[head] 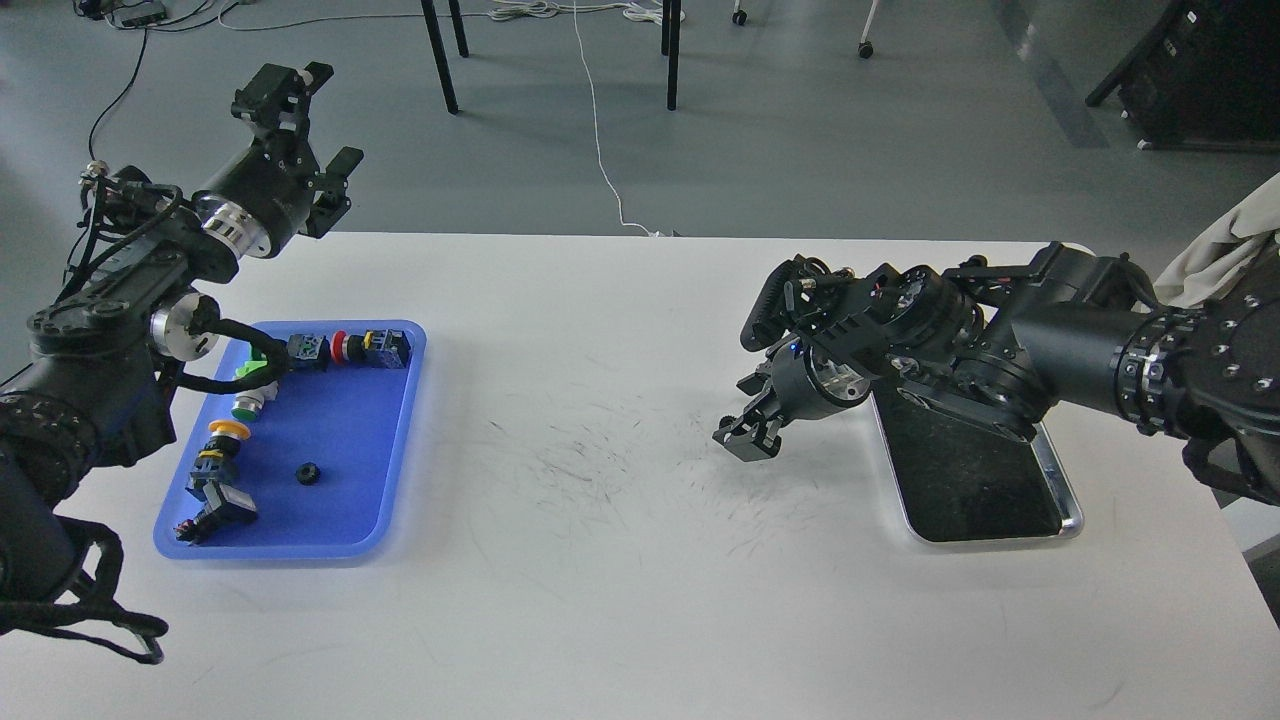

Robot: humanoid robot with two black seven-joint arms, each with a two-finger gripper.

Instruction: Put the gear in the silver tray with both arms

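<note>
The gear [307, 474] is a small black toothed ring at the tip of my right gripper; another small black ring lies on the bare bottom of the blue tray [385, 500], at the left of the table. The silver tray [1070, 500] lies at the right, and my right arm covers its far end. My left gripper [312, 135] is raised above the table's far left edge, behind the blue tray, with its fingers spread and empty. My right gripper [748, 425] hangs low over the table just left of the silver tray. It is dark, and I cannot tell its fingers apart. The gear shows at its tip.
Several push-button switches with red, green and yellow caps lie along the far and left sides of the blue tray, such as the red one [341, 347]. The white table [600, 560] is scuffed in the middle. Chair legs and cables are on the floor beyond.
</note>
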